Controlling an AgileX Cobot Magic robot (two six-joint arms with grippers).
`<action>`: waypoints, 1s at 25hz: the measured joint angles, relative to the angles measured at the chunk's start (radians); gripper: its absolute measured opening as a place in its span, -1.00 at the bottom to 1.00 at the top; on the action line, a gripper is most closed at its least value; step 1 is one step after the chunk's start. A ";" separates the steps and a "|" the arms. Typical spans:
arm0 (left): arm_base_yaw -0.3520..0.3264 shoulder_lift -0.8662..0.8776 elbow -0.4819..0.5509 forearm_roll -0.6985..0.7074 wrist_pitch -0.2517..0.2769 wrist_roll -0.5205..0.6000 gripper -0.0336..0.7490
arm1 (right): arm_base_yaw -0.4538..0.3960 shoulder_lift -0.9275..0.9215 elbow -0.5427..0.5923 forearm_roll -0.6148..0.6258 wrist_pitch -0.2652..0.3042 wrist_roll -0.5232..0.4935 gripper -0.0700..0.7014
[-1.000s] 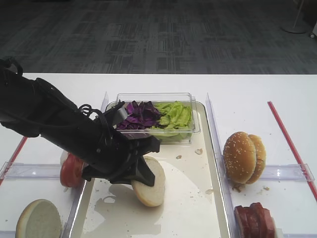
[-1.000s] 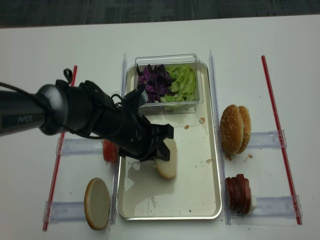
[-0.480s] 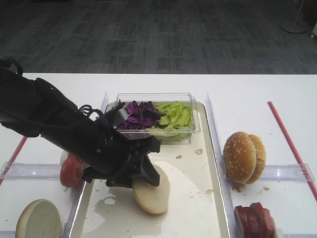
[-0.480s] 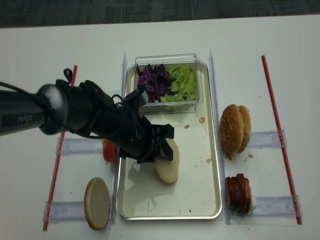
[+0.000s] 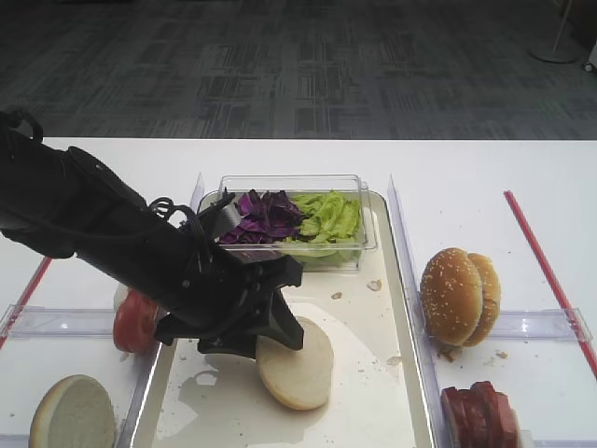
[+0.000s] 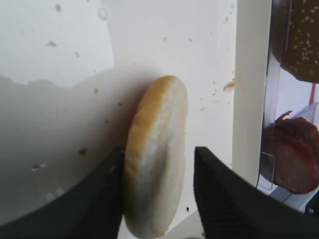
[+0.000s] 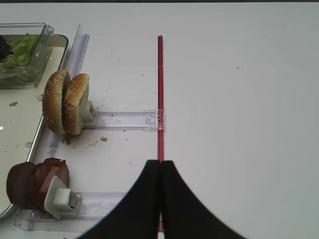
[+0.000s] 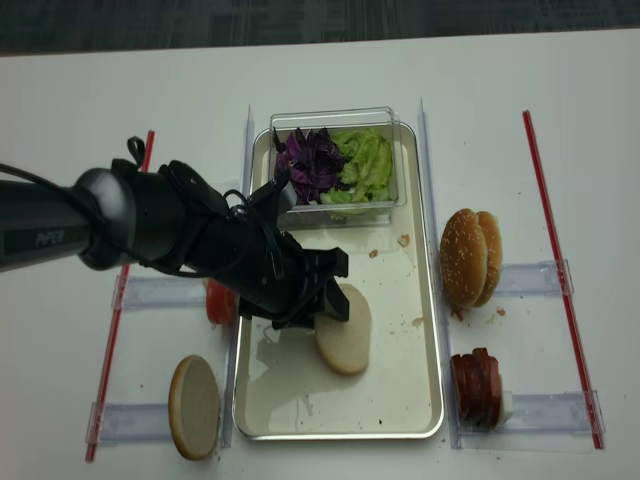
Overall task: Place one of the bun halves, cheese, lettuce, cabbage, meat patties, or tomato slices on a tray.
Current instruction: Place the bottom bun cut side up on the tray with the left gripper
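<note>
A pale cream bun half [image 5: 295, 362] [image 8: 344, 328] stands tilted on the floor of the long silvery tray [image 5: 373, 383] [image 8: 392, 360]. My left gripper [image 5: 280, 329] [image 8: 330, 296] hangs low over the bun's left edge, open. In the left wrist view the bun half [image 6: 157, 169] sits between the fingers [image 6: 222, 199]; the left one touches it and the right one stands apart. My right gripper [image 7: 160, 163] is half open and holds nothing, over the white table. Lettuce [image 8: 362, 165] and cabbage [image 8: 308, 160] fill a clear box. Tomato slices [image 8: 218, 300] and meat patties [image 8: 478, 385] stand in racks. No cheese shows.
The clear box [image 5: 294, 219] sits at the tray's far end. Sesame-seeded bun halves [image 5: 459, 295] [image 7: 66, 102] stand in a rack right of the tray. A second pale bun half [image 5: 73, 413] lies front left. Red strips [image 8: 560, 260] [image 7: 160, 99] run along both table sides.
The left jaws have opened. The bun half, held on edge a second ago, has tipped to the right and now stands tilted on the tray floor.
</note>
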 joint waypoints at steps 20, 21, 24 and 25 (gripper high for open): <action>0.056 -0.040 0.000 0.055 0.007 -0.032 -0.18 | 0.000 0.000 0.000 0.000 0.000 0.000 0.13; 0.056 -0.040 0.000 0.059 0.007 -0.036 -0.18 | 0.000 0.000 0.000 0.000 0.000 0.000 0.13; 0.056 -0.040 0.000 0.064 0.007 -0.040 -0.18 | 0.000 0.000 0.000 0.000 0.000 0.000 0.13; 0.056 -0.040 0.000 0.066 0.007 -0.040 -0.18 | 0.000 0.000 0.000 0.000 0.000 0.000 0.13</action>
